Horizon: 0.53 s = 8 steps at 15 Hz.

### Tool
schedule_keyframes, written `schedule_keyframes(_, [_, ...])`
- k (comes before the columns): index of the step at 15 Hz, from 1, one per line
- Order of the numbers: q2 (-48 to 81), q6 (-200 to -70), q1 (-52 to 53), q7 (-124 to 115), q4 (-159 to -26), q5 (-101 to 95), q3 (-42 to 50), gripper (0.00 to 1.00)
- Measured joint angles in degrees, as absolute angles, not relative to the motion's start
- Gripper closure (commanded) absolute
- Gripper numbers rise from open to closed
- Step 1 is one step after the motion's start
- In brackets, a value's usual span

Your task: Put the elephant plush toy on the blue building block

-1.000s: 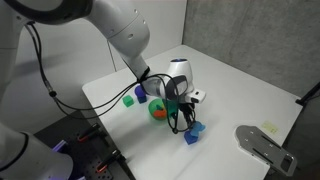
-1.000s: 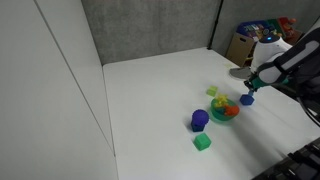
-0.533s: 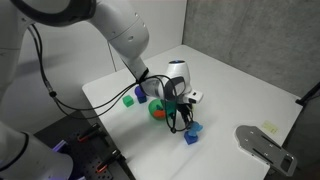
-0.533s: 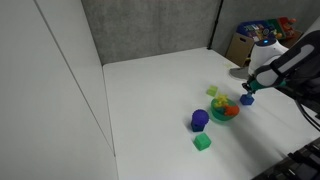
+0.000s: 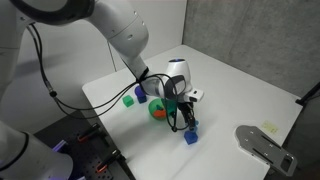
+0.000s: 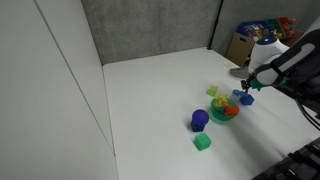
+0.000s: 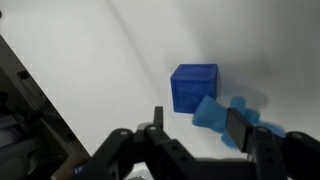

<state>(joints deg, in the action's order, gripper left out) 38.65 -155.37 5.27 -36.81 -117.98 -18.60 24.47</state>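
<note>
Gripper (image 7: 196, 126) jaws are seen standing apart in the wrist view, with the light-blue elephant plush toy (image 7: 213, 110) against one of them; it is not clamped. Beyond it, the blue building block (image 7: 193, 87) rests on the bench (image 7: 120, 60). The toy is overlapped with one block corner, so placing is judged unfinished, though release is done.

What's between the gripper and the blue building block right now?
In the wrist view, the elephant plush toy lies there, beside one finger of the gripper and overlapping the lower corner of the blue building block. Nothing else shows in between.
</note>
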Motion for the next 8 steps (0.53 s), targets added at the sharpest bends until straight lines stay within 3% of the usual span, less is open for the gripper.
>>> schedule_keyframes(8, [31.6, -152.9, 6.6, -33.9, -118.6, -18.3, 22.1, 0.0])
